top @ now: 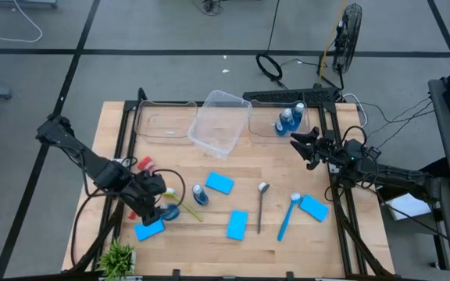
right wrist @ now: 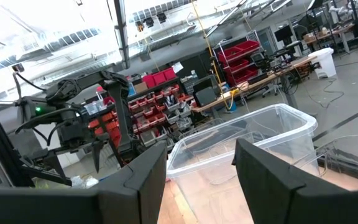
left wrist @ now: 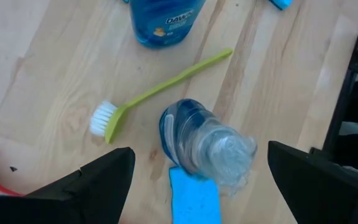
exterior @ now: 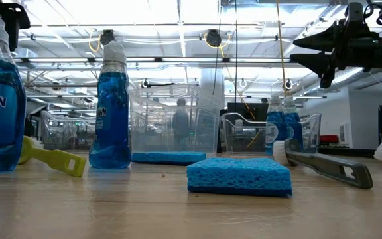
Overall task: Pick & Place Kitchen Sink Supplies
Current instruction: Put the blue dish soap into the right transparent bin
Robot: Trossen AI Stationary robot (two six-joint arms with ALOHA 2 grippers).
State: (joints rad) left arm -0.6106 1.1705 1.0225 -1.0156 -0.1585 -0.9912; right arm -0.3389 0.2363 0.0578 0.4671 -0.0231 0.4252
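Observation:
My left gripper (left wrist: 201,180) hangs open, pointing steeply down over a small blue bottle (left wrist: 207,143) with a clear cap. The bottle stands upright on the table, and the fingers stand on either side of it without touching. A blue sponge (left wrist: 194,199) lies beside the bottle's base. A yellow-green brush (left wrist: 160,90) and a second blue bottle (left wrist: 163,18) lie just beyond. In the high view my left gripper (top: 158,207) is at the table's near left. My right gripper (top: 307,148) waits raised at the right, open, holding nothing.
Blue sponges (top: 219,183) (top: 237,225) (top: 314,208), a grey spoon-like tool (top: 262,204), a blue brush (top: 287,217) and a red brush (top: 143,164) lie on the table. Clear bins (top: 223,123) (top: 162,121) stand at the far edge; one (top: 311,115) holds blue bottles. A green plant (top: 118,256) sits near left.

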